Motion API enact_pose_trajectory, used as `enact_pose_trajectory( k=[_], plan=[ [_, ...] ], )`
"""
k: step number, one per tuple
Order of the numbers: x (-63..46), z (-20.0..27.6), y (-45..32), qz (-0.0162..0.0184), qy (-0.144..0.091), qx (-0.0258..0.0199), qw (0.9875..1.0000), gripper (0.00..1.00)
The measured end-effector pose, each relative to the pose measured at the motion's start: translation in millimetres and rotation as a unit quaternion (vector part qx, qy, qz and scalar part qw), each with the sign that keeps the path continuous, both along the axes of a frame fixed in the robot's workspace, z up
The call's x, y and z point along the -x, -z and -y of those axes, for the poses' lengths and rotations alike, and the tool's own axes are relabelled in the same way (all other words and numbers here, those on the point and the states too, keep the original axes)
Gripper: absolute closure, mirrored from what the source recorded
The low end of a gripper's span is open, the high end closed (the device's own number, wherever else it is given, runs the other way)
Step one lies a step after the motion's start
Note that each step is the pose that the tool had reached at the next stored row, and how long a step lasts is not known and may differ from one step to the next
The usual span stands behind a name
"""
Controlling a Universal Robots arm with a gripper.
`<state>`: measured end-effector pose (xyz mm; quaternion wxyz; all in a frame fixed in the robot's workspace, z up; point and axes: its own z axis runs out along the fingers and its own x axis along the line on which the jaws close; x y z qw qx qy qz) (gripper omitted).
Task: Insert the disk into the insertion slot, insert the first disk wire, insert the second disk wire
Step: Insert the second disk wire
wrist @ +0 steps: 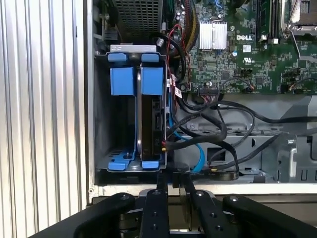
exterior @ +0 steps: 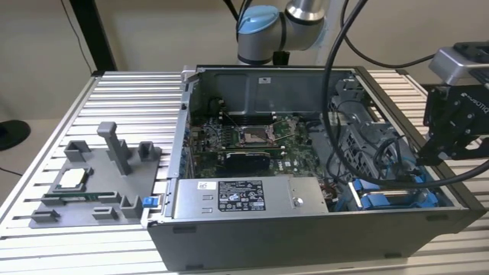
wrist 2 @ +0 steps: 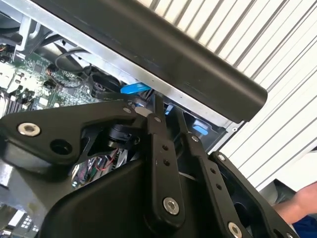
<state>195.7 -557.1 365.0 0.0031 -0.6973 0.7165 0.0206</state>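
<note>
First wrist view: the tool [wrist: 173, 177] hangs just outside the wall of the computer case [wrist: 148, 190], at the near end of the insertion slot [wrist: 119, 129].
Tool state: I cannot tell whether it is apart or together, but it is not clamped on anything.
Disk: the disk [wrist: 151, 124] stands on edge inside the slot, in the compartment on the motherboard [wrist: 237, 49] side, with blue frame pieces at both ends.
Long axis: it runs straight away from the tool, along the case wall, toward the power supply's grille [wrist: 136, 15].
Wires: black cables [wrist: 213, 106] and a blue cable [wrist: 199, 154] crowd just beside the disk's motherboard side. I cannot tell whether either is plugged in.
Exterior view: the slot sits in the case's corner at the exterior view's right, near that edge of the tabletop [exterior: 130, 91].
</note>
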Motion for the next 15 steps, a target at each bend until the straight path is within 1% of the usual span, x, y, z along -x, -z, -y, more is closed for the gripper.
enact_pose_trajectory(
  k=[4,10,11,15],
  plan=[
    [2.0,0.0,0.4,0.0002,0.0,0.0,1.0,1.0],
    [2.1,-0.8,1.2,0.0003,0.0,0.0,1.0,1.0],
    [2.1,-0.9,1.4,0.0003,0.0,0.0,1.0,0.0],
    [2.2,-1.2,2.5,0.0003,0.0,-0.0001,1.0,0.0]
  ],
)
